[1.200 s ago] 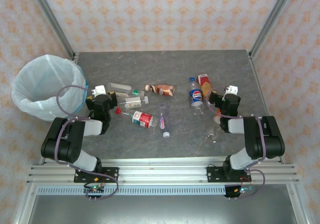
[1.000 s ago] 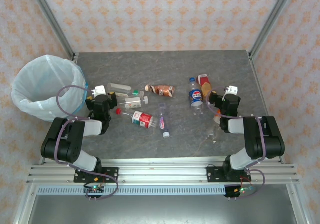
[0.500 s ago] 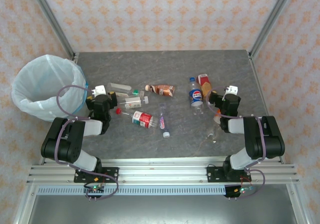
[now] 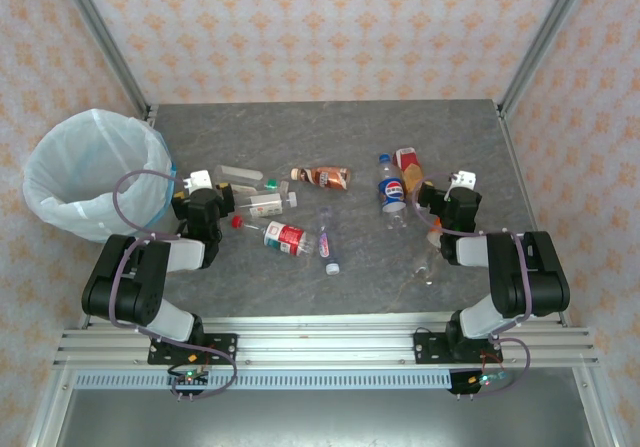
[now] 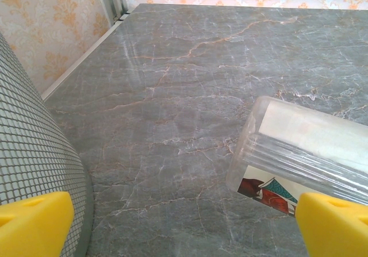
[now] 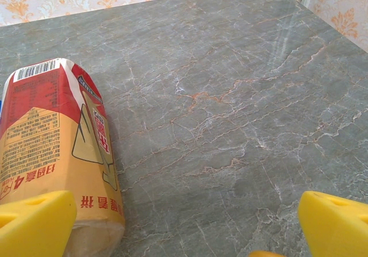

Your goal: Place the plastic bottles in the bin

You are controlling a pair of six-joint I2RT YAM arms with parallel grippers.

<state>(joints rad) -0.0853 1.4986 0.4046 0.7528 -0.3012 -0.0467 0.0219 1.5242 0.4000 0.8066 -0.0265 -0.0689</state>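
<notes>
**Both tools wide; bottles lie on the desk, outside the bin**

Nearest the arms' bases, a label-less clear bottle (image 4: 428,263) lies on the grey marbled desk (image 4: 350,132) in front of the right arm. A little farther out, a red-labelled bottle (image 4: 284,236) with a red cap lies beside a slim white-capped bottle (image 4: 327,237). Just beyond them is a white-labelled bottle (image 4: 266,205).

The left tool (image 5: 184,231) stands wide, with bare desk between its yellow fingers (image 5: 34,225). Just beside the finger on the right of its wrist view lies the green-capped bottle (image 4: 240,175). It is clear, with a white label and a small red and teal picture; no words can be read.

The right tool (image 6: 187,231) is equally wide and holds nothing. Close by its left-hand finger lies the red-and-orange bottle (image 6: 54,148), printed with a barcode, a "4" and East Asian characters. Whether the two touch cannot be told.

Next to that bottle lies the Pepsi bottle (image 4: 392,193), with a blue label and the round logo. The brown-labelled bottle (image 4: 325,177) lies mid-desk, its writing too small to read.

The bin (image 4: 70,207) stands off the desk's left edge beside the left arm. Its wall is grey mesh, and the white bag (image 4: 95,162) lining shows inside it.
</notes>
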